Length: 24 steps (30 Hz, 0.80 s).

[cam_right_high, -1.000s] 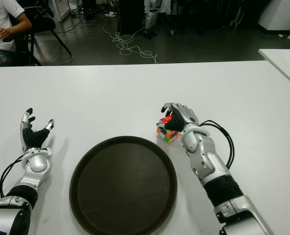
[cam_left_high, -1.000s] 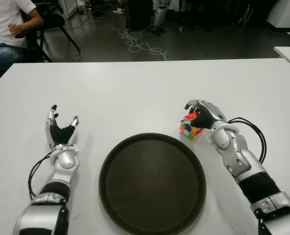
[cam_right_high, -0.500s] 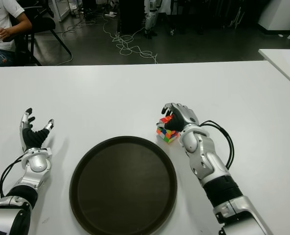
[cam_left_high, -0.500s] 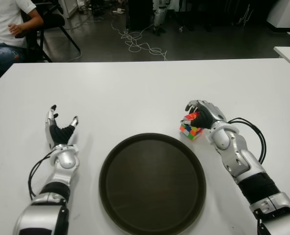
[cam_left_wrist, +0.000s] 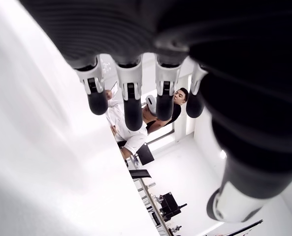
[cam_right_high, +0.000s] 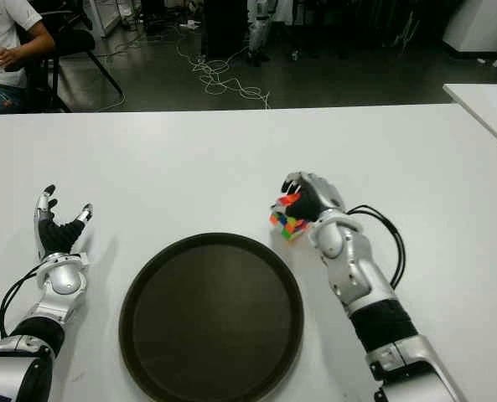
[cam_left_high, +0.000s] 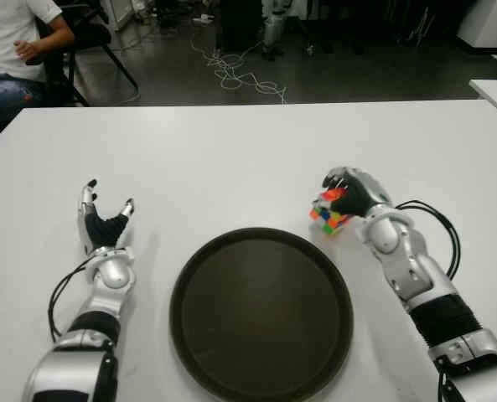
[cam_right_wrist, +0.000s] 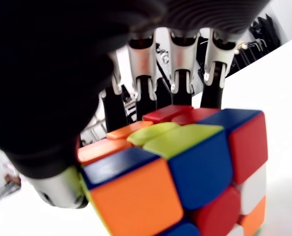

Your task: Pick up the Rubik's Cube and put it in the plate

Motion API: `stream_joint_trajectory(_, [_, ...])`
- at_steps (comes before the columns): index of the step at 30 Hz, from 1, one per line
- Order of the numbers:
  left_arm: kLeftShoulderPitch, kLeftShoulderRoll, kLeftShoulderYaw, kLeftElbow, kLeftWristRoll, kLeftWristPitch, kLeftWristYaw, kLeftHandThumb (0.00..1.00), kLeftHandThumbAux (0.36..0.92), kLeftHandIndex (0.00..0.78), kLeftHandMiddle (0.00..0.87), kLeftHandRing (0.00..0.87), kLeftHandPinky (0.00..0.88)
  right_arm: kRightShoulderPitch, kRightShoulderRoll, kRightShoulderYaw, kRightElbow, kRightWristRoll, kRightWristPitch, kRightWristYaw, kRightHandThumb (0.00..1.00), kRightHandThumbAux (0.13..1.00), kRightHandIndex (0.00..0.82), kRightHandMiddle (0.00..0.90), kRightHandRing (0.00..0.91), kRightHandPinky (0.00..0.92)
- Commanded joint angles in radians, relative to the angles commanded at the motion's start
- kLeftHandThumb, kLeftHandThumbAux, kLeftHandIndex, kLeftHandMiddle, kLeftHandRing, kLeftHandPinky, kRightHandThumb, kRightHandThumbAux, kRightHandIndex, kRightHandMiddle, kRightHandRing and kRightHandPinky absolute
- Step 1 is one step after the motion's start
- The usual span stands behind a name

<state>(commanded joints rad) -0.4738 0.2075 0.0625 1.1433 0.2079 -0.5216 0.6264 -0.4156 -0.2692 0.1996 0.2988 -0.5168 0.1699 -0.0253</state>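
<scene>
Beside the plate's [cam_left_high: 261, 311] far right rim, the right hand [cam_left_high: 353, 194] grips the Rubik's Cube [cam_left_high: 330, 210]; left hand [cam_left_high: 97, 224] spread.

We see a big white table [cam_left_high: 231, 151]. A round dark plate [cam_left_high: 261, 311] lies flat on it, near the front. The plate has nothing in it.
</scene>
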Motion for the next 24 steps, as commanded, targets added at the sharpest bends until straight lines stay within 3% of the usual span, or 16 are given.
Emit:
stream_joint_trajectory(11, [0.005, 0.002, -0.007, -0.006, 0.008, -0.002, 0.004, 0.0, 0.761, 0.097, 0.129, 0.129, 0.12, -0.016, 0.03, -0.121, 0.047, 0.16, -0.221, -0.102, 0.241, 0.798, 0.683, 0.831, 0.842, 0.836])
stream_joint_trajectory(17, [0.002, 0.004, -0.006, 0.001, 0.008, 0.01, 0.01, 0.0, 0.75, 0.09, 0.118, 0.111, 0.091, -0.022, 0.051, -0.182, 0.047, 0.297, -0.314, -0.051, 0.26, 0.81, 0.684, 0.824, 0.836, 0.823])
stream_joint_trajectory(19, [0.002, 0.004, -0.006, 0.0, 0.009, 0.012, 0.011, 0.0, 0.746, 0.09, 0.115, 0.105, 0.084, -0.021, 0.058, -0.196, 0.043, 0.345, -0.323, -0.018, 0.27, 0.817, 0.679, 0.815, 0.829, 0.817])
stream_joint_trajectory(22, [0.003, 0.001, -0.003, -0.003, 0.003, 0.009, 0.006, 0.0, 0.742, 0.091, 0.12, 0.106, 0.082, -0.029, 0.098, -0.255, 0.017, 0.536, -0.243, 0.111, 0.292, 0.831, 0.678, 0.801, 0.818, 0.812])
stream_joint_trajectory(24, [0.003, 0.0, -0.001, -0.003, 0.0, 0.007, 0.004, 0.0, 0.743, 0.094, 0.129, 0.114, 0.085, -0.036, 0.114, -0.283, 0.005, 0.621, -0.181, 0.159, 0.305, 0.843, 0.679, 0.796, 0.813, 0.811])
